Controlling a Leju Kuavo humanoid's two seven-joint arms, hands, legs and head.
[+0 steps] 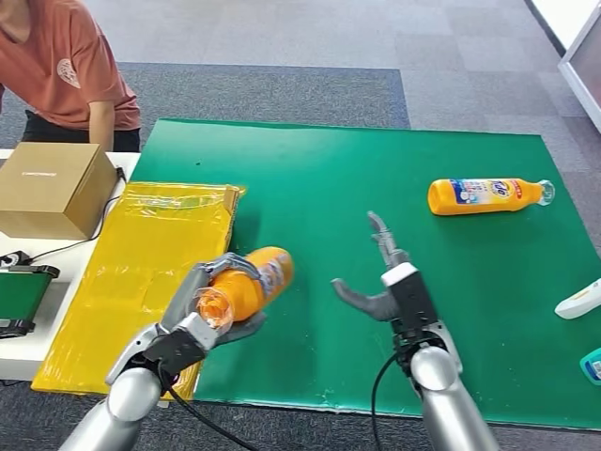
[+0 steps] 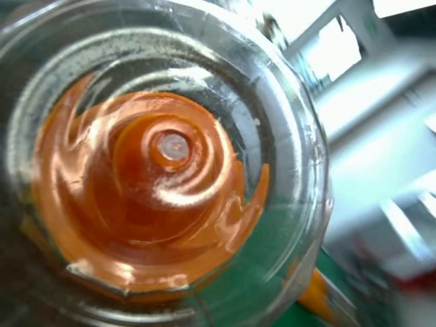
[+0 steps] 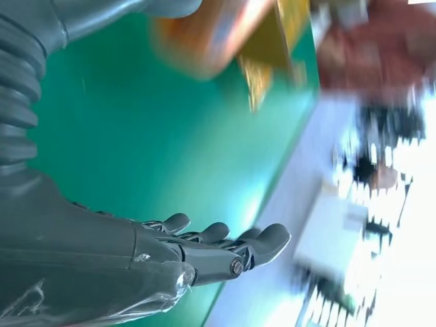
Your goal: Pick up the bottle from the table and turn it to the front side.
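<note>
1. Across most of my head view lies the green mat [image 1: 425,301], with a yellow sheet [image 1: 134,272] touching its left edge and a brown cardboard box [image 1: 53,188] further left, near a person in an orange shirt [image 1: 68,66].
2. My left hand [image 1: 206,315] grips an orange bottle [image 1: 252,282], lifted off the mat and lying roughly level, its clear cap end [image 2: 164,157] pointing back toward the wrist camera (the swirl of orange through the plastic there is blurred).
3. My right hand [image 1: 379,282] holds nothing, its fingers [image 3: 221,242] held close together and slightly curled above the mat.
4. A second orange bottle [image 1: 489,195] lies on its side on the mat's far right part, well apart from both hands.
5. A white object [image 1: 579,301] sits at the right edge.
</note>
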